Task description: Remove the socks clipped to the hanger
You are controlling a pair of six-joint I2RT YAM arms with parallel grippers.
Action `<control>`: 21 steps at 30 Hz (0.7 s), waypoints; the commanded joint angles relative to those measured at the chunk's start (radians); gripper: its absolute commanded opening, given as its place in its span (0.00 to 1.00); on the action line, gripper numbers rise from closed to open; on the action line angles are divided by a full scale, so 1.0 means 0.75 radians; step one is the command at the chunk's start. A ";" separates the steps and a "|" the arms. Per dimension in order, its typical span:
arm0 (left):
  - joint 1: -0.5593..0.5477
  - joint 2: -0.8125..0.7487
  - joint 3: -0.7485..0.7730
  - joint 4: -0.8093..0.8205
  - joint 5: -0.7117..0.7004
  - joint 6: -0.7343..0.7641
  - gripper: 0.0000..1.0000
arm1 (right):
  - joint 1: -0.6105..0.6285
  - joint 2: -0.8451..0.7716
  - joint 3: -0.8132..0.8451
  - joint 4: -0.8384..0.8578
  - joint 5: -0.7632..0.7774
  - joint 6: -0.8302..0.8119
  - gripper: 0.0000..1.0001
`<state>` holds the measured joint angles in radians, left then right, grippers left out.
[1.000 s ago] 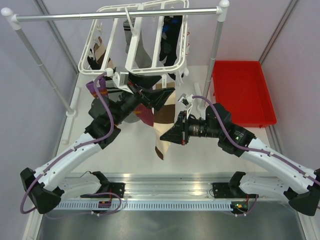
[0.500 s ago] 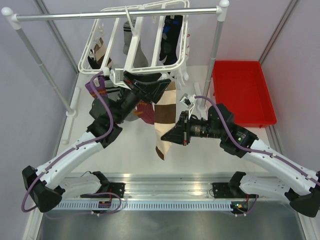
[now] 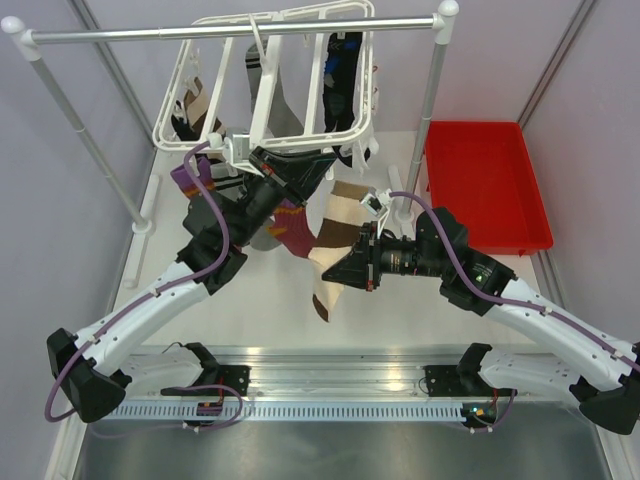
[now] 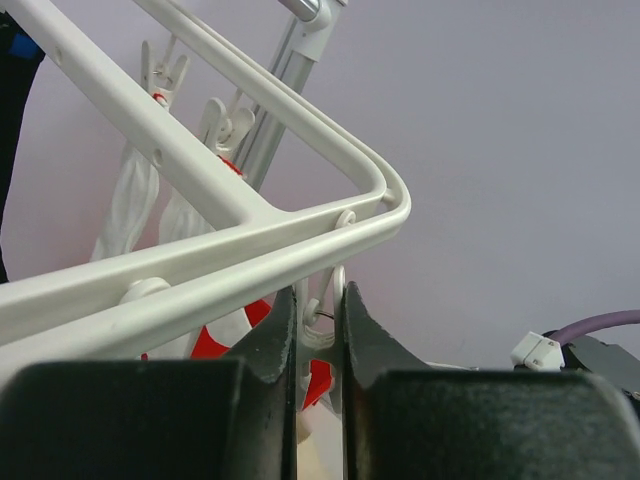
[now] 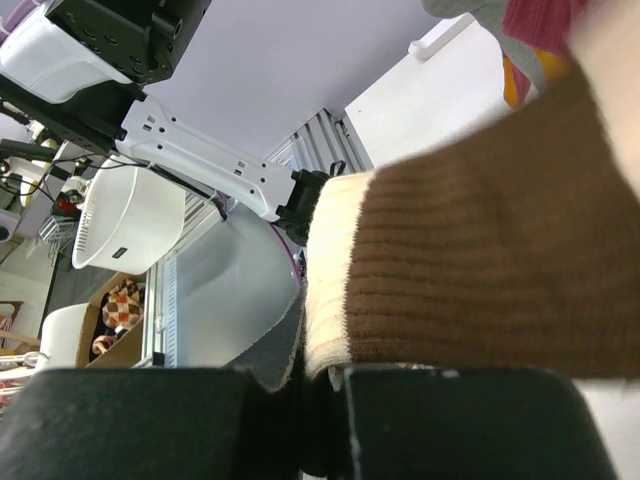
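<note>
- Count: I saw one hanger (image 3: 268,85), one silver rail (image 3: 150,33) on two posts, one red tray (image 3: 487,190) and two arms.
- Socks (image 3: 287,100): I could tell at least seven apart from the top view. Parts were hidden behind the arms, so I could not give an exact total.
- Clips: my left wrist view showed three, two dangling from a cross bar and one clip (image 4: 320,335) at the frame's corner.
- Hanger position: it hung by its hook from the rail above the far part of the table. Its long axis ran left to right, parallel to the rail.
- Brown-and-cream sock (image 3: 341,215): it hung below the hanger's near right corner. Its long axis ran from that corner down towards the arm bases, with its lower end loose below the fingers.
- Left arm: it reached from its base up and rightwards to the hanger's near edge. The left gripper (image 3: 305,172) pointed up at the frame, its jaws drawn nearly together with the corner clip between them.
- Right arm: it reached leftwards from its base with the wrist about level. The right gripper (image 3: 336,272) was pinched on the brown-and-cream sock partway down its length.
- Tray: it lay at the table's right side, beside the right post.
</note>
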<state>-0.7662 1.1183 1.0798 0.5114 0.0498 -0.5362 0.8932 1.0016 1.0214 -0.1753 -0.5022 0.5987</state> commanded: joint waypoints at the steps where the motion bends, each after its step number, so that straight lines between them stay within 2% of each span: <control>1: -0.001 -0.022 0.037 0.034 -0.044 -0.034 0.02 | 0.008 -0.035 -0.002 0.007 0.017 0.006 0.05; 5: 0.001 -0.027 0.037 0.016 -0.048 -0.032 0.02 | 0.008 -0.053 0.019 -0.097 0.160 -0.035 0.03; 8: 0.001 -0.029 0.051 -0.007 -0.036 -0.030 0.02 | 0.008 -0.053 0.135 -0.365 0.534 -0.117 0.02; 9: -0.001 -0.031 0.053 -0.015 -0.036 -0.028 0.02 | 0.004 -0.053 0.164 -0.420 0.733 -0.135 0.02; 12: -0.001 -0.039 0.055 -0.050 -0.036 -0.011 0.02 | -0.084 -0.035 0.239 -0.547 0.890 -0.199 0.03; 13: 0.001 -0.039 0.059 -0.060 -0.044 -0.001 0.02 | -0.180 0.000 0.248 -0.568 0.921 -0.215 0.03; 15: -0.001 -0.045 0.060 -0.076 -0.046 0.011 0.02 | -0.319 0.045 0.240 -0.562 0.860 -0.262 0.03; 16: -0.001 -0.047 0.062 -0.093 -0.048 0.017 0.02 | -0.476 0.096 0.236 -0.540 0.773 -0.273 0.03; 18: -0.001 -0.051 0.062 -0.103 -0.050 0.026 0.02 | -0.622 0.145 0.236 -0.497 0.682 -0.287 0.02; 19: 0.001 -0.049 0.068 -0.119 -0.054 0.032 0.02 | -0.752 0.192 0.244 -0.462 0.631 -0.289 0.02; 21: -0.001 -0.045 0.076 -0.138 -0.054 0.036 0.02 | -0.877 0.239 0.260 -0.439 0.519 -0.279 0.01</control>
<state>-0.7662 1.0992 1.0893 0.4397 0.0277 -0.5369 0.3443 1.1408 1.1851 -0.5152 -0.0174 0.4206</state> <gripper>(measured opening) 0.157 0.041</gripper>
